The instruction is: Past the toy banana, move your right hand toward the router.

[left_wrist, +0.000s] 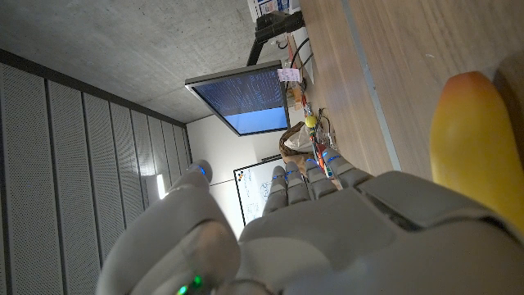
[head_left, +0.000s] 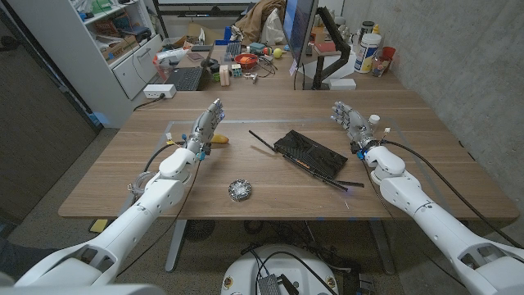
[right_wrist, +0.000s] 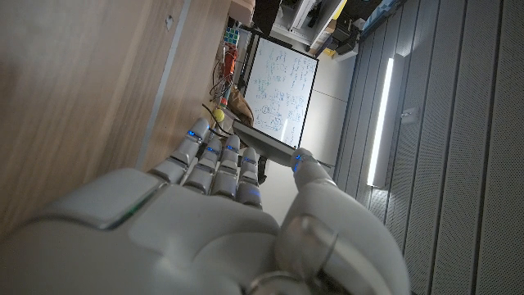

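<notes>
Wooden table (head_left: 270, 184): flat black router with thin antennas (head_left: 309, 154) at centre. Yellow toy banana (head_left: 219, 139) at nine o'clock, beside released left hand (head_left: 206, 129). Right hand (head_left: 350, 123) at three o'clock, released. No legible writing.

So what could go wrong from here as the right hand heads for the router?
1. The router has thin antennas sticking out flat on the table; a low sweep by the right hand could catch one and spin the router.
2. The banana lies beside the left hand, on the router's far side from the right hand. Reaching that far would likely bring the two hands close.
3. The foil ball near the front edge looks light and could get knocked away.
</notes>
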Available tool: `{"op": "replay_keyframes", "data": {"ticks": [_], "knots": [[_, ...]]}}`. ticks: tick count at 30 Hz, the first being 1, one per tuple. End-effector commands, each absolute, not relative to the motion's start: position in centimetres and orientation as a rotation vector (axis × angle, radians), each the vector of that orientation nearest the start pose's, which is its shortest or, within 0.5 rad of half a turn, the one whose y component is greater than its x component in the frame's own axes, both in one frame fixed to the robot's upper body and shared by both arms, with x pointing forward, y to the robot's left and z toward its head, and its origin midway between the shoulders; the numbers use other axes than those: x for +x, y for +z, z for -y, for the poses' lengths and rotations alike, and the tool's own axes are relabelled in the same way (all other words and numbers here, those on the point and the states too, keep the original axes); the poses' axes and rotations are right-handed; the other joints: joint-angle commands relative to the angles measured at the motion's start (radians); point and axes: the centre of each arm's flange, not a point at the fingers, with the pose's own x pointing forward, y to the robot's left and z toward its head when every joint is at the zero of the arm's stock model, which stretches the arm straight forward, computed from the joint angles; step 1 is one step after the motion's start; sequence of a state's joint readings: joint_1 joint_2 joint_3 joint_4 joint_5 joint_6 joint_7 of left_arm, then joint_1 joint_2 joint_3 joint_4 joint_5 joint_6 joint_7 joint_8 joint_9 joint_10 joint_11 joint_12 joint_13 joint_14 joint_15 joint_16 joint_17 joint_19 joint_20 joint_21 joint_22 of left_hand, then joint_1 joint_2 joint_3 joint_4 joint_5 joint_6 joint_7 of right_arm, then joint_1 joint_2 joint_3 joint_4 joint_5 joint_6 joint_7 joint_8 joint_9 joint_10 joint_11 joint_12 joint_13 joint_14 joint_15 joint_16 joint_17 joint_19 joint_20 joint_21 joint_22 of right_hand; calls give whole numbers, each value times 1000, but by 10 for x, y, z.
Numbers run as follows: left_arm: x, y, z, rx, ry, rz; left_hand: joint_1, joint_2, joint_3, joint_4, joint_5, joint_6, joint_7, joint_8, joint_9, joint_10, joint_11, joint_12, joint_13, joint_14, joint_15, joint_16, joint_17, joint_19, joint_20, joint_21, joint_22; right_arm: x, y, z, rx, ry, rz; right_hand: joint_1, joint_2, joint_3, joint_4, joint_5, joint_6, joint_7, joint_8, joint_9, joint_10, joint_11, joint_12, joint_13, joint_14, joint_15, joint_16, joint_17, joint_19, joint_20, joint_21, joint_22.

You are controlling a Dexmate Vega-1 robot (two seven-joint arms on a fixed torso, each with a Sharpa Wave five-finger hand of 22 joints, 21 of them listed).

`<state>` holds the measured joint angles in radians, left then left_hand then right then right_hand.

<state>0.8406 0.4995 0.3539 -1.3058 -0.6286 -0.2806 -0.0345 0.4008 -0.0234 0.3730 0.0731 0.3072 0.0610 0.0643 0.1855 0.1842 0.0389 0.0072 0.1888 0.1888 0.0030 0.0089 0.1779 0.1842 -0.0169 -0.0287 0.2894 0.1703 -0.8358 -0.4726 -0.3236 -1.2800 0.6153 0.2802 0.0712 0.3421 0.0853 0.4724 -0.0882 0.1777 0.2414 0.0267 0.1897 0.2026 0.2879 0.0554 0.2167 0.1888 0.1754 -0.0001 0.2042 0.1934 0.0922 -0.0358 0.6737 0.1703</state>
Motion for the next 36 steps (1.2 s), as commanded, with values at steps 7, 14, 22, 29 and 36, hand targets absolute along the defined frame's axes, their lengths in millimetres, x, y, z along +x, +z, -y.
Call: {"op": "replay_keyframes", "data": {"ticks": [7, 14, 22, 29, 36], "knots": [[649, -20, -285, -21, -215, 597, 12, 4, 7, -1, 5, 0, 6, 7, 2, 7, 1, 7, 2, 0, 6, 8, 2, -4, -30, 1, 6, 656, -16, 298, 17, 221, 629, 9, -2, 7, -1, 5, 5, -2, 6, 3, 11, 2, 6, 3, 6, -1, 6, 3, 9, -20, 0, 1], [648, -20, -285, -25, -215, 603, 12, 5, 6, -1, 5, -1, 6, 7, 2, 7, 2, 8, 2, -1, 7, 8, 2, -4, -30, -1, 6, 656, -11, 298, 1, 235, 650, 7, -2, 6, -2, 5, 4, -3, 6, 2, 12, 2, 7, 3, 9, -3, 6, 3, 12, -20, -3, 1], [645, -21, -285, -26, -217, 603, 13, 7, 6, -1, 4, 0, 6, 8, 2, 7, 1, 8, 2, -2, 6, 8, 2, -6, -28, -5, 6, 656, -4, 299, -40, 267, 675, 7, -5, 5, -5, 5, 1, -12, 5, 1, 14, -8, 8, 3, 15, -10, 6, 1, 15, -22, -8, 1], [644, -22, -286, -22, -215, 603, 13, 7, 5, -1, 4, 0, 6, 8, 2, 7, 0, 9, 3, -1, 6, 9, 2, -7, -26, -8, 6, 657, 0, 302, -66, 282, 685, 5, -8, 4, -6, 4, -3, -17, 5, 0, 15, -10, 8, 3, 19, -17, 6, 1, 16, -23, -13, 1], [643, -23, -286, -22, -217, 598, 14, 8, 4, -1, 4, 2, 6, 9, 2, 8, 0, 10, 3, -1, 7, 10, 2, -6, -24, -11, 6, 657, 3, 306, -97, 292, 695, 5, -10, 3, -9, 3, -5, -19, 4, -1, 15, -10, 8, 3, 21, -20, 6, 0, 18, -24, -16, 0]]}}
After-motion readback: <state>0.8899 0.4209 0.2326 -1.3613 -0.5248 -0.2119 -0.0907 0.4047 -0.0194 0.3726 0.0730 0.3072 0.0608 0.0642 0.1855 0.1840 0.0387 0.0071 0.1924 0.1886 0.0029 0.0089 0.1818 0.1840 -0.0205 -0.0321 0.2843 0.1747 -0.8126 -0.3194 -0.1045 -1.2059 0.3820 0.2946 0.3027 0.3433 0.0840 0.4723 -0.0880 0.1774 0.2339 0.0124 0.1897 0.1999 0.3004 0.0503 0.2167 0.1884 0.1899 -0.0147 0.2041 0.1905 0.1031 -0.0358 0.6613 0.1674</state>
